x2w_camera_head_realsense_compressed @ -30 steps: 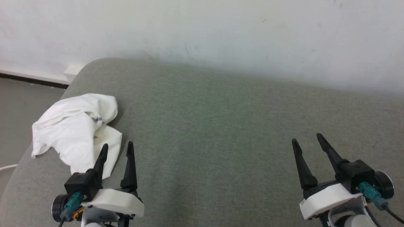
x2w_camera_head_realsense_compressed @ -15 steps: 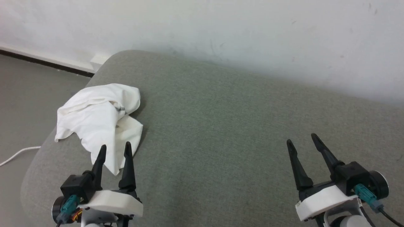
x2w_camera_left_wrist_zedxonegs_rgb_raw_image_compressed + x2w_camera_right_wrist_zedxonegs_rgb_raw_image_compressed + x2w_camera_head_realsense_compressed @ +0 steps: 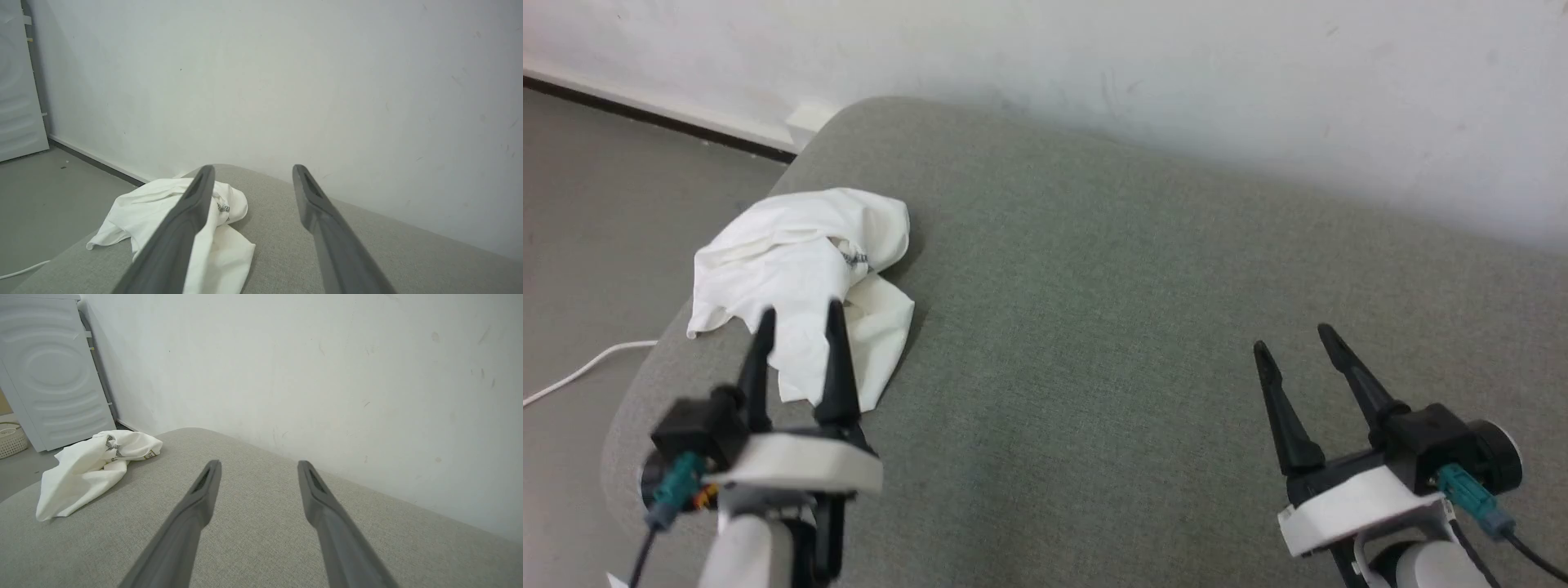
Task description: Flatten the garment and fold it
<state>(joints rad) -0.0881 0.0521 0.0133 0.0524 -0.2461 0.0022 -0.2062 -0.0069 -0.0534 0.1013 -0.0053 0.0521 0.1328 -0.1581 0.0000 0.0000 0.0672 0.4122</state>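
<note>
Since a second ago the head camera has swung towards the left, so everything sits further right in its view; against that shift the left hand (image 3: 800, 307) has come up and forward, its tips now over the middle of the garment (image 3: 800, 245) rather than its near edge; its two fingers stand spread and hold nothing, and I cannot tell whether they touch the cloth; the right hand (image 3: 1294, 338) is spread too and empty, above the bare padded grey surface (image 3: 1094, 286), well apart from the garment; the garment lies crumpled in a heap at the left end of that surface, near its rounded far corner, one flap spilling towards me; a dark zigzag seam (image 3: 854, 259) shows in its folds, and my right wrist view picks out a small brown-bordered label (image 3: 151, 454); a white wall (image 3: 1094, 65) runs behind; a white cable (image 3: 580, 371) lies on the floor (image 3: 588, 204) to the left
</note>
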